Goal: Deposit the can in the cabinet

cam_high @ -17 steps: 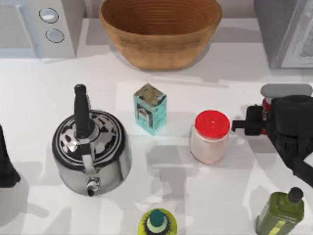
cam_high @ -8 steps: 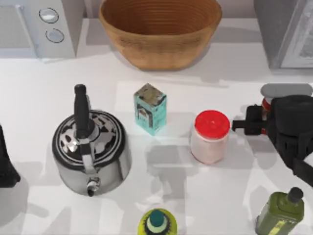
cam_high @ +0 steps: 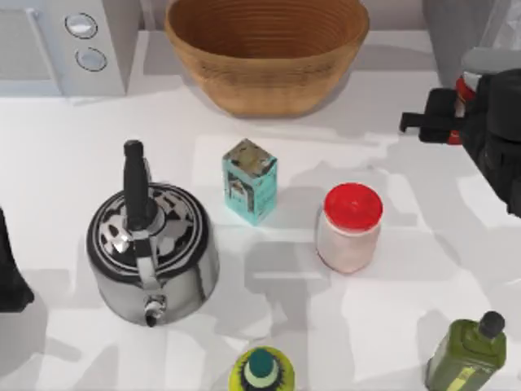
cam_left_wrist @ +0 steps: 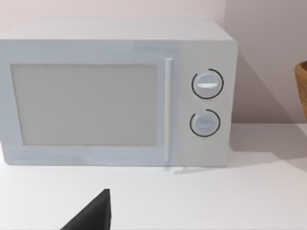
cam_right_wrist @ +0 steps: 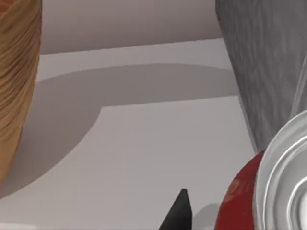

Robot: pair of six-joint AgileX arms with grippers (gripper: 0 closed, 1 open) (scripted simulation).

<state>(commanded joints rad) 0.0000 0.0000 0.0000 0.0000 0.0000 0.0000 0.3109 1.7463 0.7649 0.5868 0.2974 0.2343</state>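
The red can (cam_high: 465,86) with its silver top (cam_high: 491,59) hangs above the table at the far right, lifted clear of the surface, with my right gripper (cam_high: 458,112) shut on it. It is just in front of the dark grey cabinet (cam_high: 454,31) at the back right corner. The right wrist view shows the can (cam_right_wrist: 243,197) close up beside the cabinet's grey side (cam_right_wrist: 266,72). My left arm (cam_high: 10,277) stays parked at the table's left edge.
A wicker basket (cam_high: 266,49) stands at the back centre and a white microwave (cam_high: 69,45) at the back left. A kettle (cam_high: 152,252), a teal carton (cam_high: 249,181), a red-lidded jar (cam_high: 350,228), an olive bottle (cam_high: 470,352) and a yellow-green bottle (cam_high: 261,371) occupy the table.
My right gripper has carried the can up off the table and back toward the cabinet, away from the jar. Nothing else moved.
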